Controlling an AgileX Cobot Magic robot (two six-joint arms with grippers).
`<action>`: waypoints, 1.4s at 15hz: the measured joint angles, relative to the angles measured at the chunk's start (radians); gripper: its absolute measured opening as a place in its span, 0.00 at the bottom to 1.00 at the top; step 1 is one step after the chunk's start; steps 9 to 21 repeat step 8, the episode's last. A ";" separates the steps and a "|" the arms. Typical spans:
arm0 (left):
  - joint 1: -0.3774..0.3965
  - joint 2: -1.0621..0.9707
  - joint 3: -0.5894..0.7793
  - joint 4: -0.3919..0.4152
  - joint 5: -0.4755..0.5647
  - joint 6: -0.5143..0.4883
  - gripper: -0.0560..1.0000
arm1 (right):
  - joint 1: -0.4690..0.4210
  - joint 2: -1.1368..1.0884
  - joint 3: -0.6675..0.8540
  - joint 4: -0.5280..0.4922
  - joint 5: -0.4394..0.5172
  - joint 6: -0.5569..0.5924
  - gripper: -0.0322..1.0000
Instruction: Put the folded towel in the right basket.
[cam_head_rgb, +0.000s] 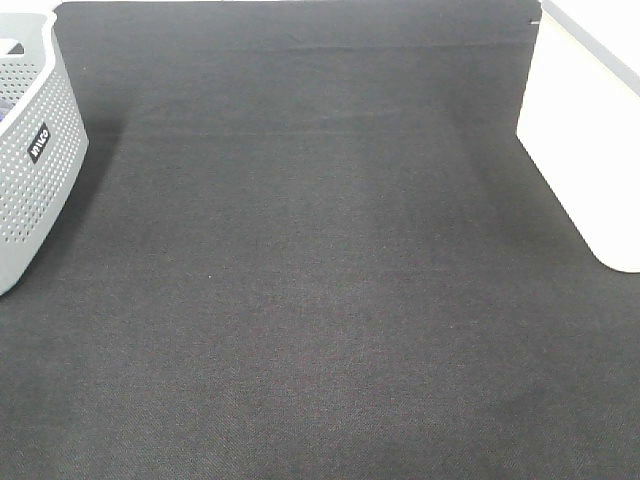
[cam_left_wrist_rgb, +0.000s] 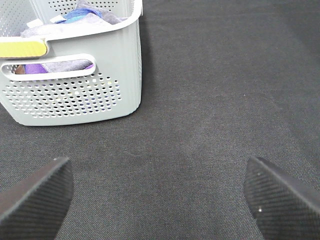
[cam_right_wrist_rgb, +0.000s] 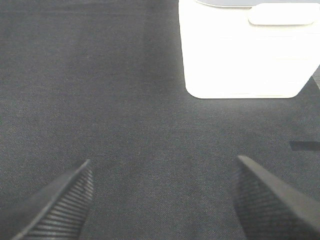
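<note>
A white basket (cam_head_rgb: 585, 150) stands at the right edge of the dark mat; it also shows in the right wrist view (cam_right_wrist_rgb: 245, 55). A grey perforated basket (cam_head_rgb: 30, 150) stands at the left edge. In the left wrist view it (cam_left_wrist_rgb: 75, 95) holds cloth items in blue, purple and grey (cam_left_wrist_rgb: 85, 15); I cannot tell a folded towel among them. My left gripper (cam_left_wrist_rgb: 160, 200) is open and empty over the mat, short of the grey basket. My right gripper (cam_right_wrist_rgb: 162, 200) is open and empty over the mat, short of the white basket. Neither gripper shows in the high view.
The dark fabric mat (cam_head_rgb: 320, 280) covers the whole table between the two baskets. A yellow-green label (cam_left_wrist_rgb: 22, 48) sits on the grey basket's rim. A white strip (cam_head_rgb: 600, 30) runs along the far right behind the white basket.
</note>
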 joint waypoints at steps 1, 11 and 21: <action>0.000 0.000 0.000 0.000 0.000 0.000 0.88 | 0.000 0.000 0.000 0.000 0.000 0.000 0.73; 0.000 0.000 0.000 0.000 0.000 0.000 0.88 | 0.000 0.000 0.003 0.000 0.000 0.000 0.73; 0.000 0.000 0.000 0.000 0.000 0.000 0.88 | 0.000 0.000 0.003 0.000 0.000 0.000 0.73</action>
